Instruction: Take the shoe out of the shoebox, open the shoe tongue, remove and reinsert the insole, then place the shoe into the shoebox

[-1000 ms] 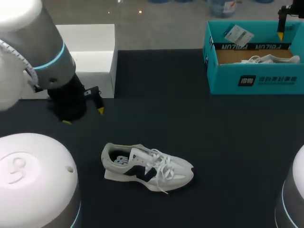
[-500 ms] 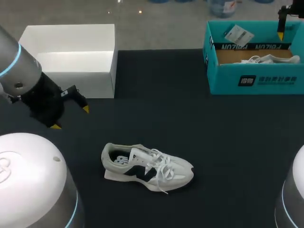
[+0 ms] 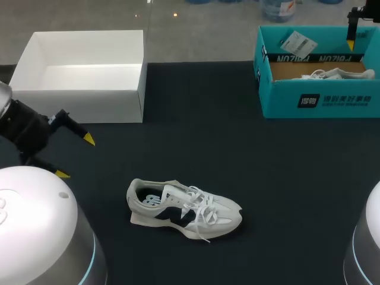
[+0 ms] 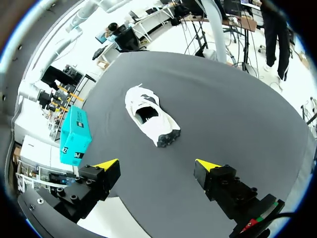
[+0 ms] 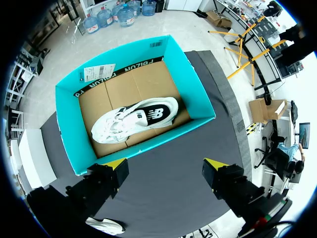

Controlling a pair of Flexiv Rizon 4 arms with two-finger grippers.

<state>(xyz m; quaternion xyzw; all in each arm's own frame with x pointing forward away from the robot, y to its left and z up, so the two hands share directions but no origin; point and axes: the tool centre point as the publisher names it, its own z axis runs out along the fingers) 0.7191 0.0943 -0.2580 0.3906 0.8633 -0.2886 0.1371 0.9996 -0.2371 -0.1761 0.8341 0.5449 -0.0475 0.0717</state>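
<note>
My left gripper [image 3: 75, 157] hanging wide at left edge, right gripper [image 5: 166, 163] gaping wide over teal shoebox [image 3: 314, 102]; I'm risking snagging loose laces [image 3: 202, 215], shoving shoe [image 3: 184, 209] sideways.

On the teal shoebox [image 3: 279, 102] at the far right corner of the worktop [image 3: 249, 148]: black print [image 3: 345, 100] on the front wall, too small to read; upside-down white letters [image 3: 314, 58] along the inner flap; a barcoded white label [image 3: 298, 43] at the far rim
</note>
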